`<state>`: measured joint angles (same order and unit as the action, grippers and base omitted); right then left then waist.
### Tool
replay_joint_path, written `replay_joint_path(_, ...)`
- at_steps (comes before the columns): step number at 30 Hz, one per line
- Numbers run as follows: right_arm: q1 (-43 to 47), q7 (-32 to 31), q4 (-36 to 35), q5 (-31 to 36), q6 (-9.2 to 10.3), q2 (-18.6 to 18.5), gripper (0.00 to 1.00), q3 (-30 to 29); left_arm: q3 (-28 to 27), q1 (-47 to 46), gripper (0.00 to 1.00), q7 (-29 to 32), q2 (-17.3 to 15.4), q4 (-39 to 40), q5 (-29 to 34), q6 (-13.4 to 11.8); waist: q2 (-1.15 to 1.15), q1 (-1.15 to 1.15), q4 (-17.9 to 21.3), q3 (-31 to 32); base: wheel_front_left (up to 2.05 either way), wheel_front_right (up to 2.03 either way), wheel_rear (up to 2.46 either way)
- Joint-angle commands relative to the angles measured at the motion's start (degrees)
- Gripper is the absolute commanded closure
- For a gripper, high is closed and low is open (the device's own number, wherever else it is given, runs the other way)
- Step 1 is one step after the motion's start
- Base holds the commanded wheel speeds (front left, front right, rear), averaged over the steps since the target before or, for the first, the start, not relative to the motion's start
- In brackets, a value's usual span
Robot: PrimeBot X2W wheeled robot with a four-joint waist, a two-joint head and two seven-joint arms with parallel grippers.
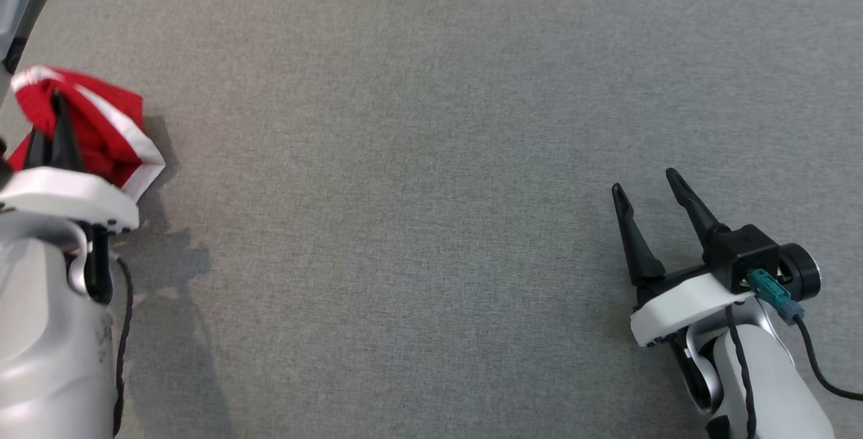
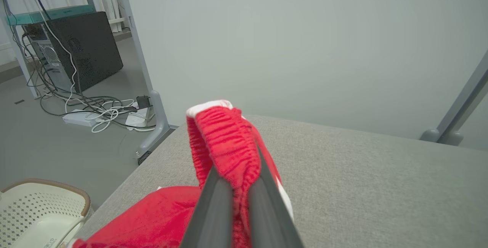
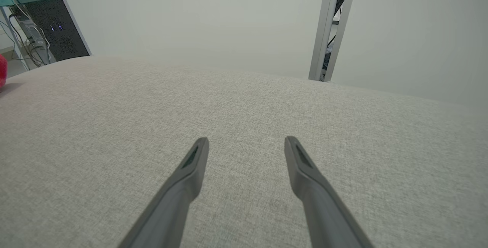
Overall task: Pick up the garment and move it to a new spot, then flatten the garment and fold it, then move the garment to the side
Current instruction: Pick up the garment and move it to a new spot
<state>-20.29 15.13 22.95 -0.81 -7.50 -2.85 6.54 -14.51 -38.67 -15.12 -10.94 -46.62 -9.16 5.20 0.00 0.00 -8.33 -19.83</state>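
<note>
Left gripper (image 1: 48,132) is clamping the red garment (image 1: 108,129) by its gathered band at the surface's (image 1: 431,156) left edge. Right gripper (image 1: 644,181) is idling near the right edge, fingers spread. Risk: single-point pinch slipping, cloth sliding off that edge.

One garment (image 1: 111,125), two claws (image 1: 47,119) (image 1: 644,180)

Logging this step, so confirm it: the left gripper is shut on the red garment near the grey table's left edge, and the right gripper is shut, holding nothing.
One error: the right gripper is open, jaws apart above the table, as the right wrist view shows. The left gripper is indeed shut on the garment near the left edge; the right holds nothing.
</note>
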Motion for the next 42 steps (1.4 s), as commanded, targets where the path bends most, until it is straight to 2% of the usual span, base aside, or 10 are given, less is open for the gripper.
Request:
replay_joint_path(1, 0.83, 0.00, 0.04, -1.45, 0.02, -0.21, 0.00, 0.37, 1.62, -1.76, 1.00, -0.01, 0.63, 2.70, 1.20, 0.81, 0.00, 0.00, 1.20, 1.68, 0.00, 0.00, 0.00)
replay_joint_path(11, 2.79, 0.00, 0.74, -5.67, 0.02, -0.24, 0.00, 0.36, 14.11, -4.11, 1.00, -0.02, 6.45, 11.74, 2.26, 2.25, 0.00, 0.00, 6.92, 6.66, 0.00, 0.00, 0.00)
replay_joint_path(16, 4.13, 0.00, 1.25, -7.02, 0.02, -0.21, 0.00, 0.29, 22.47, -5.81, 1.00, -0.02, 7.79, 15.89, -2.20, 2.34, 0.00, 0.00, 10.07, 8.50, 0.00, 0.00, 0.00)
replay_joint_path(19, 4.59, 0.00, 1.56, -7.55, 0.02, -0.21, 0.00, 0.06, 30.00, -5.04, 1.00, -0.01, 7.95, 19.41, -8.45, 2.32, 0.00, 0.00, 11.40, 9.06, 0.00, 0.00, 0.00)
replay_joint_path(25, 5.07, 0.00, 1.95, -8.11, 0.02, -0.20, 0.00, -0.69, 42.45, -2.85, 1.00, -0.01, 7.80, 26.17, -16.37, -2.52, 0.00, 0.00, 12.46, 9.50, 0.00, 0.00, 0.00)
replay_joint_path(29, 4.85, 0.00, 2.12, -8.18, 0.02, -0.22, 0.00, -1.33, 44.62, 0.15, 1.00, -0.01, 7.77, 24.59, -17.19, -5.69, 0.00, 0.00, 12.46, 9.39, 0.00, 0.00, 0.00)
replay_joint_path(35, 4.79, -0.01, 2.09, -8.17, 0.02, -0.22, 0.00, -1.75, 42.16, 9.31, 0.98, -0.01, 6.05, 19.43, -15.73, -6.52, 0.00, 0.00, 12.33, 9.41, 0.00, 0.00, 0.00)
replay_joint_path(36, 4.88, -0.01, 2.13, -8.12, 0.02, -0.22, 0.00, -1.85, 41.56, 10.78, 0.64, -0.01, 5.67, 18.65, -15.40, -6.67, 0.00, 0.00, 12.29, 9.47, 0.00, 0.00, 0.00)
replay_joint_path(37, 5.23, 0.00, 2.31, -7.96, 0.02, -0.23, 0.00, -1.94, 40.27, 14.16, 0.00, -0.05, 5.13, 17.43, -14.82, -6.41, 0.00, 0.00, 12.25, 9.97, 0.00, 0.00, 0.00)
replay_joint_path(42, 5.72, 0.00, 3.15, -7.84, 0.02, -0.23, 0.00, -1.86, 33.73, 21.98, 0.00, -0.05, 4.66, 16.55, -14.21, -6.92, 0.00, 0.00, 12.42, 11.95, 0.00, 0.00, 0.00)
